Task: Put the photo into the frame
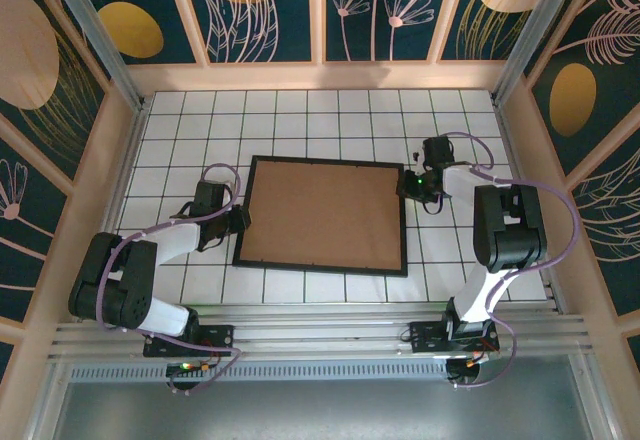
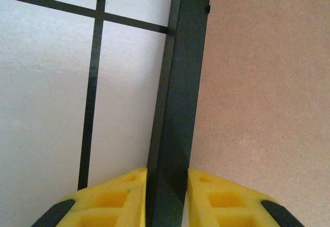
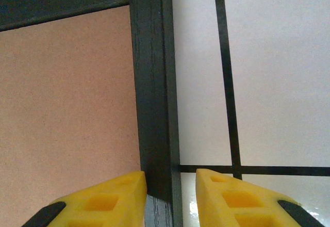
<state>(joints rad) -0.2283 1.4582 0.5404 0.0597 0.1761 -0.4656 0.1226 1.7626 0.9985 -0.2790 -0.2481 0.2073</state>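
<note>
The black frame (image 1: 320, 162) lies flat on the tiled table, with a plain brown backing board (image 1: 325, 215) filling it. The photo is hidden or out of view. My left gripper (image 1: 240, 218) is at the frame's left rail; in the left wrist view both yellow fingers press that rail (image 2: 185, 82), so the left gripper (image 2: 167, 178) is shut on it. My right gripper (image 1: 408, 185) straddles the right rail (image 3: 152, 82) near the far corner. There the inner finger touches the rail and the outer finger (image 3: 221, 191) stands clear of it, so the right gripper (image 3: 171, 178) is open.
White tiles with dark grout (image 1: 200, 120) surround the frame on all sides. Wooden walls (image 1: 320, 75) with patterned panels close in the table at the back and both sides. The arm bases sit on a metal rail (image 1: 320, 335) at the near edge.
</note>
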